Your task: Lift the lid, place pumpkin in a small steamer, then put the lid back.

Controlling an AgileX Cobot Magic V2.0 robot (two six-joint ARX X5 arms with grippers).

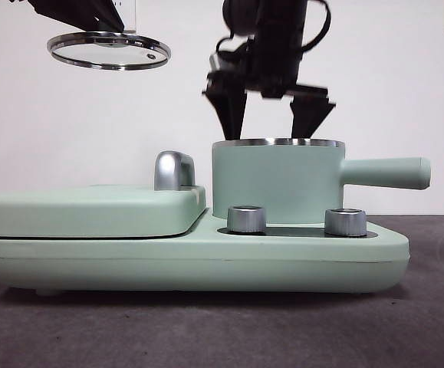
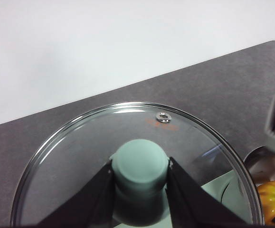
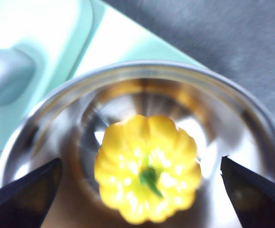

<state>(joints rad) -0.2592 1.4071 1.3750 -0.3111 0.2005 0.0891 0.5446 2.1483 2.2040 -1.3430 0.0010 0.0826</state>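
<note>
My left gripper (image 2: 139,190) is shut on the mint-green knob (image 2: 139,164) of the clear glass lid (image 2: 80,156). It holds the lid (image 1: 108,50) high in the air, off to the side of the small steamer (image 1: 277,184). Right over the steamer's steel rim (image 3: 146,69) hangs my right gripper (image 1: 269,130), open, its jaws wide apart and holding nothing. The yellow pumpkin (image 3: 146,166) sits on the steamer's floor with its green stem up, below and between those jaws. From the front the steamer's wall hides it. An edge of the pumpkin (image 2: 272,194) also shows past the lid.
The steamer stands on a mint-green appliance base (image 1: 206,261) with two steel knobs (image 1: 246,218) (image 1: 345,221) in front. A flat griddle cover (image 1: 91,211) with a chrome handle (image 1: 174,170) lies beside it. The steamer's long handle (image 1: 386,172) sticks out sideways over the dark table (image 1: 429,307).
</note>
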